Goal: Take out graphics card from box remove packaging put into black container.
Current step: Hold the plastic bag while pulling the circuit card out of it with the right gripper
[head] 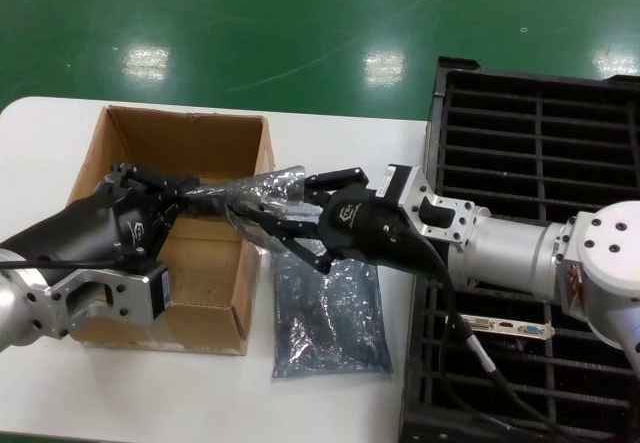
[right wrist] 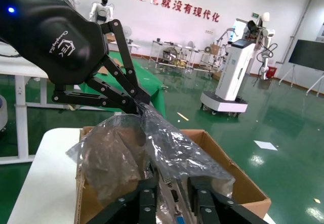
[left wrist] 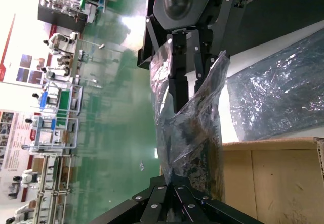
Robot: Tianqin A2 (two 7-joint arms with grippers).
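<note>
Above the box's [head: 175, 153] right wall, the left gripper [head: 180, 195] pinches the packaging's [head: 262, 195] closed end while the right gripper [head: 275, 213] reaches for the graphics card [right wrist: 169, 193] through its mouth, extraction underway; one card [head: 510, 327] already rests in the black container [head: 600, 163].

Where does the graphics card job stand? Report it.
Done: one graphics card lies in the black container, and an empty bag lies on the table beside the box. In hand: the left gripper holds a bagged card above the box while the right gripper reaches into the bag. Left: unbag it and place it.
</note>
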